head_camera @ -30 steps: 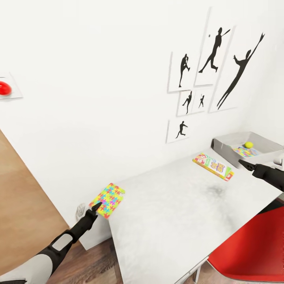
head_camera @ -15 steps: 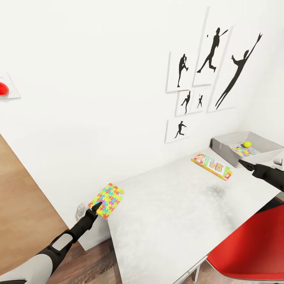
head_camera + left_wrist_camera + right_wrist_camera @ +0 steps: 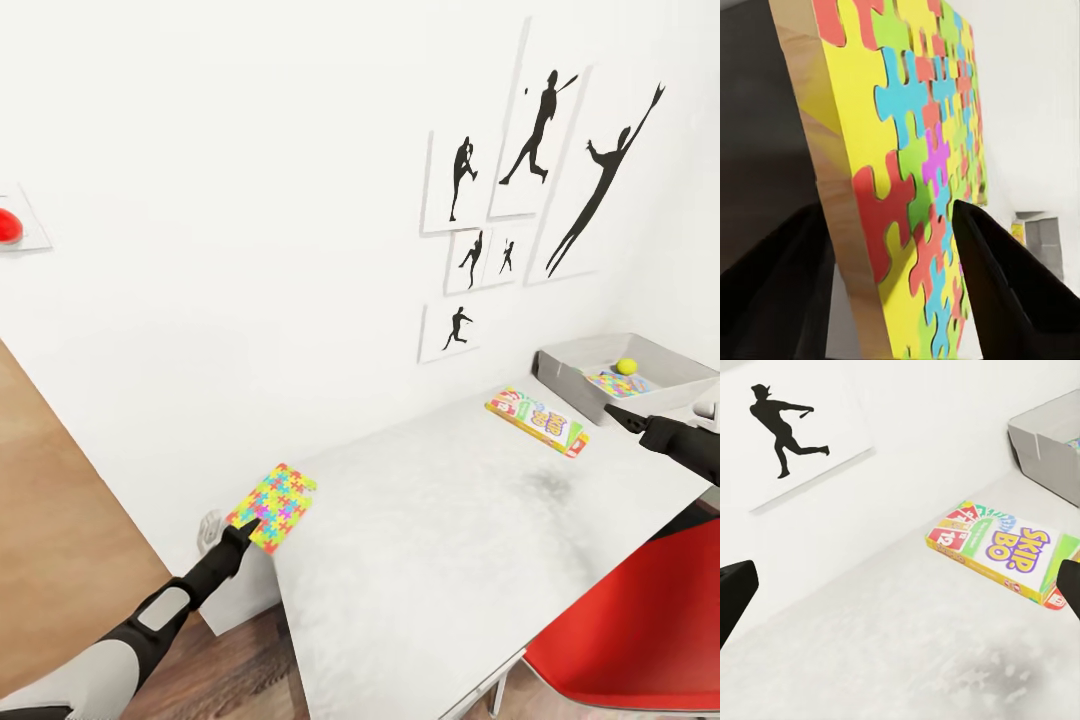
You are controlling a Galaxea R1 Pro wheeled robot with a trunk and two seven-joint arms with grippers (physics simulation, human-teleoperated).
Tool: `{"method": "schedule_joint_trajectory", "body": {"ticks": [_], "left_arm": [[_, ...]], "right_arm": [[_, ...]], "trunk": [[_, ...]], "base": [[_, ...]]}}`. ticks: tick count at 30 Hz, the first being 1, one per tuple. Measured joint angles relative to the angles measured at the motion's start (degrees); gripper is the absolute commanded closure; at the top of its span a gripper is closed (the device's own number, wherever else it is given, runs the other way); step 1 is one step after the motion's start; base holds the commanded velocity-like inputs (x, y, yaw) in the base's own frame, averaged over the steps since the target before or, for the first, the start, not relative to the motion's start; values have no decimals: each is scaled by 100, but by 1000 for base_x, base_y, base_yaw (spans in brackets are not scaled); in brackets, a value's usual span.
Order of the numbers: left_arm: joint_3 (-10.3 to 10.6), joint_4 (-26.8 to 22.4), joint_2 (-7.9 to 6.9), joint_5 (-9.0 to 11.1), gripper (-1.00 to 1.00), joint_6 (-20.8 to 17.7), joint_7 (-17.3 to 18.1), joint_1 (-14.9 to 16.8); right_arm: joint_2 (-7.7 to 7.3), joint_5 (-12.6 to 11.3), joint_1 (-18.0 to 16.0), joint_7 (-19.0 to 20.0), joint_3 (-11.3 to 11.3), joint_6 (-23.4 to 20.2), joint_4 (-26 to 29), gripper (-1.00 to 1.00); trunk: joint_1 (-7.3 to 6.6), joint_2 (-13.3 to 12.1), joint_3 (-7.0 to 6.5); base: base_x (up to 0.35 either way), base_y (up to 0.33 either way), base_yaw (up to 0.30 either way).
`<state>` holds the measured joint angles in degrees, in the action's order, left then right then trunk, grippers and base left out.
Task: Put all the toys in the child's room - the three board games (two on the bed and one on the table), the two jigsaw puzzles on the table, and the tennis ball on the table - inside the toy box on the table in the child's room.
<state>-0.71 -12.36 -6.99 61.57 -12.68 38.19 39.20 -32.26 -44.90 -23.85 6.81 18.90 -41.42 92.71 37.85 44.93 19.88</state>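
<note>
Left gripper (image 3: 245,525) clamped on edge of thin multicoloured jigsaw puzzle square (image 3: 272,506), lifted off pale-grey table (image 3: 440,540). Right gripper (image 3: 612,413) spread wide, empty, near "SKIP BO" box (image 3: 537,420).

"SKIP BO" in large letters on the board game (image 3: 1009,547) box lid

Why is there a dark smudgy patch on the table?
Head view: a soft grey shadow lies on the table near the right gripper. Right wrist view: the same blurry-edged blotch sits before the SKIP BO box.
</note>
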Motion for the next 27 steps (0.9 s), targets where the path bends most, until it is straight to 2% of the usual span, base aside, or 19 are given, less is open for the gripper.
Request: {"method": "schedule_joint_trajectory", "body": {"ticks": [4,7,13,20,23,27], "left_arm": [[13,-30,6,-3,100,-9,271,14],[56,-287,3,-58,100,10,401,0],[345,-750,17,-84,100,-165,461,-37],[398,-817,19,-83,100,-208,546,-53],[405,-830,19,-87,100,-467,628,-51],[411,-1042,66,-88,100,-602,743,-102]], "right_arm": [[0,0,0,-1,0,0,0,-100],[0,0,2,-1,0,0,0,-100],[0,0,8,-1,0,0,0,-100],[0,0,16,4,-8,0,0,-100],[-2,4,33,266,-40,6,0,-100],[-72,43,67,1019,-32,20,-1,-100]], "trunk": [[0,0,0],[0,0,0],[0,0,1],[0,-1,1],[0,0,1],[0,0,1]], "base": [[0,0,0],[0,0,0],[0,0,0],[0,0,0],[0,0,0],[0,0,0]]}}
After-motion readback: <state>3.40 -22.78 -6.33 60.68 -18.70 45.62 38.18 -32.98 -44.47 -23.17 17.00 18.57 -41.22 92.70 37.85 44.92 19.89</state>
